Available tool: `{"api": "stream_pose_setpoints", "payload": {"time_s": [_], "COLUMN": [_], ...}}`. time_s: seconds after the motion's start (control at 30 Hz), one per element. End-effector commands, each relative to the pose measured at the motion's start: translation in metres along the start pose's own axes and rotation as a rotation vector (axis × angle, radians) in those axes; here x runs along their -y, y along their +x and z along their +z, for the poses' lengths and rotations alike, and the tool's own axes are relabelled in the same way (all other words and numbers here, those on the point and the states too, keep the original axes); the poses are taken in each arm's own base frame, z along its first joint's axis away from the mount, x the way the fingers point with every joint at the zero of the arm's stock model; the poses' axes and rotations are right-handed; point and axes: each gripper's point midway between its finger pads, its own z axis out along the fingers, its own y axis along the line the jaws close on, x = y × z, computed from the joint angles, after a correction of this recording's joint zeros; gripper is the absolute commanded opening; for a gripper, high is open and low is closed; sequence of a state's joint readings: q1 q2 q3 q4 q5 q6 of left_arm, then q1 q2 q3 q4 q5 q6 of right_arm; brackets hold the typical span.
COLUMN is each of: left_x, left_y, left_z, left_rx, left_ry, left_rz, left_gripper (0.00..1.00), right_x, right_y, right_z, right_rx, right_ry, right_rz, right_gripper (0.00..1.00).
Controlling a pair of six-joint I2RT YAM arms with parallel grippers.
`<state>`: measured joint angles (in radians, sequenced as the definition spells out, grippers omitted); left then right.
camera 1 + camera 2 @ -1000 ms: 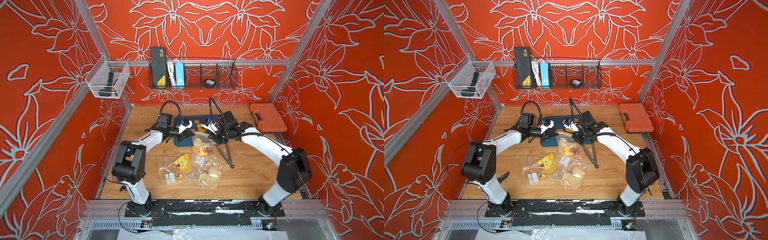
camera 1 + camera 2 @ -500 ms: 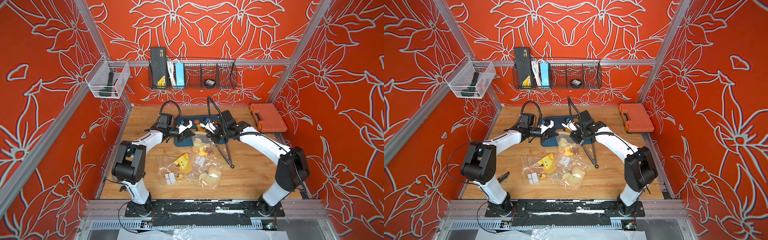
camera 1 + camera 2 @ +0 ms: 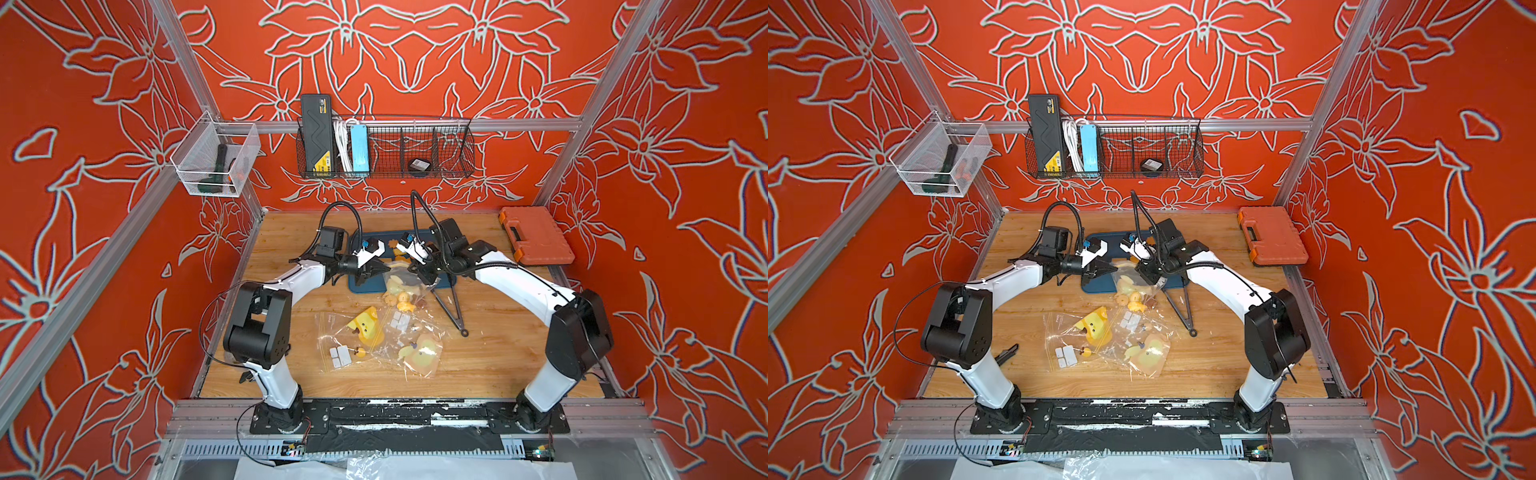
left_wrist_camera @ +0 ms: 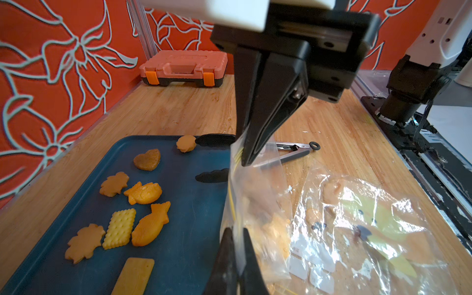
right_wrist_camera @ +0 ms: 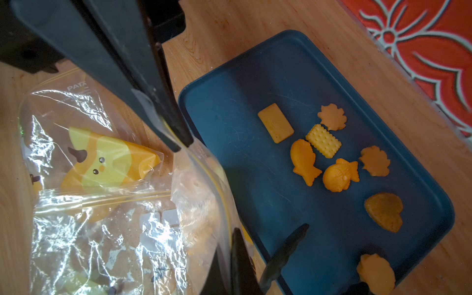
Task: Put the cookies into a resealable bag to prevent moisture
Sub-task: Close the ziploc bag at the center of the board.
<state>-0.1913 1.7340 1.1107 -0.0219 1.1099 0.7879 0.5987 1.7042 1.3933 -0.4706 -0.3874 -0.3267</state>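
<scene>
I count eight cookies (image 4: 143,192) on the one blue tray (image 4: 194,229) just beside my left gripper (image 4: 235,255). A few more sit blurred inside the resealable bag (image 4: 255,194), and two other printed bags (image 3: 357,332) lie flat on the counter (image 3: 498,353) near both grippers. My left gripper is clamped tight on one end of the resealable bag's mouth and my right gripper (image 4: 245,155) pinches the other end, so the bag hangs between them.

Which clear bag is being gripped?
The resealable bag beside the blue tray, its top pinched by the left end effector and right end effector; the other bags lie flat.
</scene>
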Motion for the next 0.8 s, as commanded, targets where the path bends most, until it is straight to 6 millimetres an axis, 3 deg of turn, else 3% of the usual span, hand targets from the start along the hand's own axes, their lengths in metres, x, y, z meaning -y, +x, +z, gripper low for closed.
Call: {"api": "stream_pose_setpoints", "payload": {"time_s": [0.0,0.03,0.07,0.13,0.17,0.2,0.23,0.27,0.33,0.37,0.4,0.47,0.53,0.6,0.63,0.67,0.73,0.77], "left_x": [0.005,0.006,0.006,0.006,0.006,0.005,0.006,0.006,0.005,0.005,0.005,0.006,0.006,0.005,0.005,0.006,0.006,0.005], "left_y": [-0.016,-0.016,-0.016,-0.016,-0.016,-0.016,-0.016,-0.016,-0.016,-0.016,-0.016,-0.016,-0.016,-0.015,-0.016,-0.016,-0.016,-0.016], "left_z": [-0.003,-0.003,-0.003,-0.003,-0.003,-0.003,-0.003,-0.003,-0.003,-0.003,-0.003,-0.003,-0.003,-0.003,-0.003,-0.003,-0.003,-0.003], "left_rx": [0.032,0.031,0.031,0.032,0.031,0.031,0.031,0.031,0.031,0.031,0.031,0.031,0.029,0.029,0.029,0.029,0.029,0.028], "left_ry": [0.023,0.024,0.024,0.024,0.024,0.024,0.025,0.024,0.023,0.024,0.024,0.024,0.023,0.024,0.024,0.023,0.023,0.022], "left_rz": [0.043,0.043,0.043,0.043,0.041,0.042,0.041,0.043,0.043,0.043,0.042,0.043,0.043,0.041,0.041,0.043,0.044,0.043], "left_gripper": [0.00,0.00,0.00,0.00,0.00,0.00,0.00,0.00,0.00,0.00,0.00,0.00,0.00,0.00,0.00,0.00,0.00,0.00], "right_x": [-0.003,-0.003,-0.005,-0.005,-0.005,-0.004,-0.005,-0.007,-0.009,-0.009,-0.008,-0.011,-0.014,-0.012,-0.012,-0.014,-0.018,-0.017], "right_y": [-0.014,-0.015,-0.016,-0.017,-0.019,-0.020,-0.020,-0.022,-0.023,-0.024,-0.026,-0.029,-0.030,-0.032,-0.034,-0.034,-0.035,-0.034], "right_z": [0.003,0.004,0.003,0.005,0.006,0.006,0.006,0.006,0.007,0.008,0.009,0.009,0.009,0.011,0.011,0.011,0.011,0.013], "right_rx": [0.037,0.040,0.038,0.037,0.045,0.052,0.054,0.054,0.053,0.059,0.070,0.078,0.073,0.086,0.095,0.095,0.088,0.087], "right_ry": [-0.009,-0.015,-0.025,-0.034,-0.030,-0.025,-0.032,-0.045,-0.063,-0.059,-0.052,-0.065,-0.091,-0.078,-0.072,-0.084,-0.110,-0.110], "right_rz": [-0.028,-0.027,-0.027,-0.027,-0.026,-0.027,-0.027,-0.028,-0.022,-0.021,-0.021,-0.022,-0.019,-0.020,-0.021,-0.021,-0.021,-0.016], "right_gripper": [0.30,0.03,0.00,0.05,0.29,0.31,0.05,0.00,0.00,0.20,0.32,0.00,0.00,0.32,0.34,0.05,0.00,0.12]}}
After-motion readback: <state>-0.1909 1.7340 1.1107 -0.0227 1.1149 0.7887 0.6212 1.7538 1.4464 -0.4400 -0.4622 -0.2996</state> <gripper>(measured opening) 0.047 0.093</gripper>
